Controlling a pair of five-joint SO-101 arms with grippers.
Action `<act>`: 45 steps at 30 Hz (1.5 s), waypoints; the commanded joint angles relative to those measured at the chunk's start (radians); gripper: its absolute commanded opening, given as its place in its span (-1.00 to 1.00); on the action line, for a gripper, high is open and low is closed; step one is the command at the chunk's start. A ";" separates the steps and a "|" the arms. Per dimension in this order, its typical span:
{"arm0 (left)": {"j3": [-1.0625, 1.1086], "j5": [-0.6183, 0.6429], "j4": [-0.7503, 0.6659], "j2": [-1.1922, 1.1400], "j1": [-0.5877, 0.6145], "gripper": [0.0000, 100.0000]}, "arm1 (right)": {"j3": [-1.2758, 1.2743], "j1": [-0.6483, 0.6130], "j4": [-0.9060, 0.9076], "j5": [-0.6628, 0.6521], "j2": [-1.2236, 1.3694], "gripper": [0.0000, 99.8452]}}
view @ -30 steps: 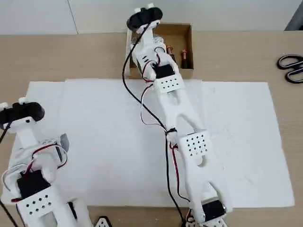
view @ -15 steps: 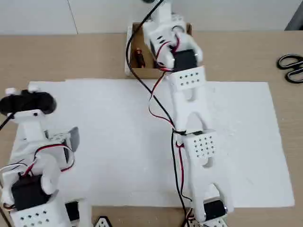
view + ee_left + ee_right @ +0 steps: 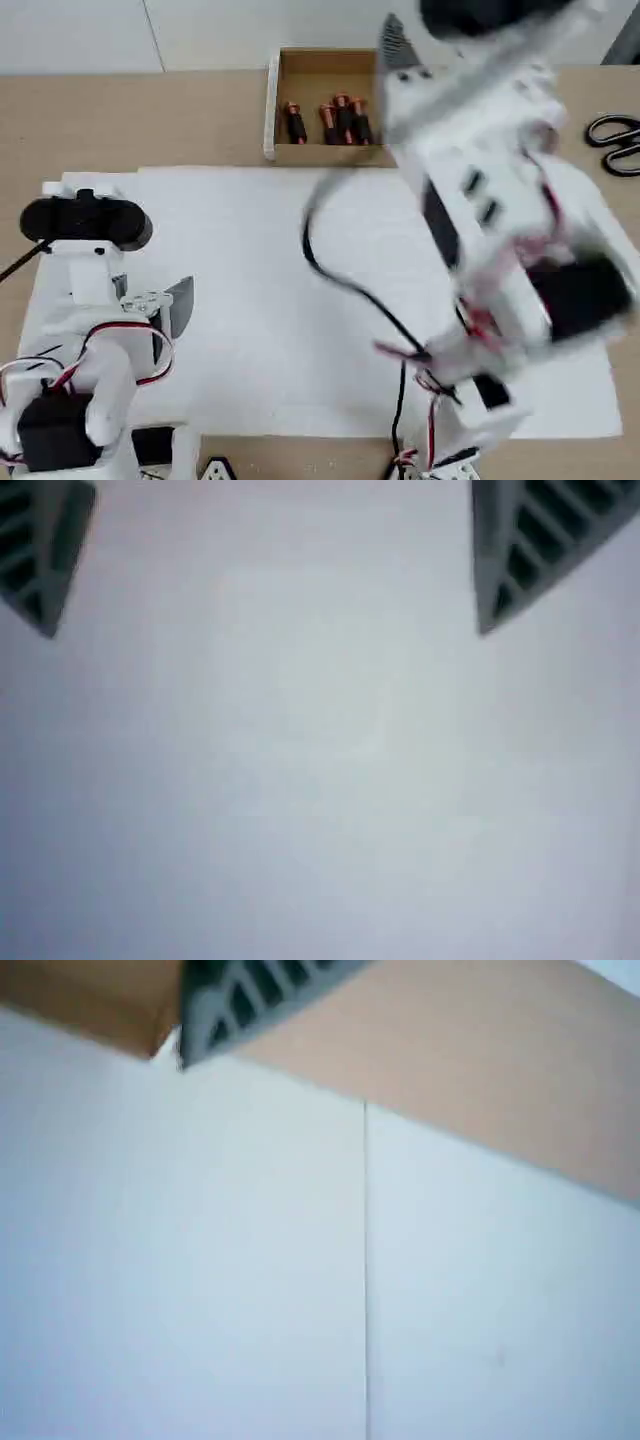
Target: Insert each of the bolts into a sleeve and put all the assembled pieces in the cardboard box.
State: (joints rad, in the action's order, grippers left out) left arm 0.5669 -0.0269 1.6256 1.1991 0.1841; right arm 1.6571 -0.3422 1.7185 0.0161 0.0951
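The cardboard box [image 3: 385, 75] stands at the table's far edge, with several black sleeves holding copper bolts [image 3: 330, 118] lying in it side by side. My right gripper [image 3: 400, 48] hangs high by the box's right corner, its arm raised over the right half of the sheet. In the right wrist view a grey part of the gripper [image 3: 260, 990] shows beside a box corner [image 3: 90, 1000]. My left gripper [image 3: 165, 305] sits low at the near left, open over bare white sheet [image 3: 320, 780], nothing between its fingers [image 3: 530, 550].
A white sheet [image 3: 250, 260] covers the middle of the tan table [image 3: 130, 115]. Black scissors [image 3: 615, 140] lie at the far right edge. A black cable [image 3: 340, 280] trails from the right arm across the sheet.
The right arm has pulled back from over the box and swung up and to the right, uncovering the pieces inside. The left arm has shifted slightly forward and right.
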 commanded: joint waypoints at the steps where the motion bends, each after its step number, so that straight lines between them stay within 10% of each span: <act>1: -0.036 0.009 0.000 0.077 -0.003 -0.49 | -0.018 0.015 0.018 0.005 -0.185 -0.63; 17: 0.332 0.005 -0.190 0.623 0.002 -0.49 | -1.247 0.214 0.004 0.009 -1.076 -0.63; 29: 0.506 0.005 -0.470 0.617 0.002 -0.49 | -1.992 0.337 -0.220 0.008 -1.495 -0.63; 45: 0.816 0.003 -0.477 0.617 0.000 -0.49 | -2.765 0.351 -0.458 0.006 -1.899 -0.63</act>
State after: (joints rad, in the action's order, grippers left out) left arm 1.3802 -0.0269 1.1730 1.8067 0.1841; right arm -1.0740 0.0046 1.2919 0.0161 -1.7998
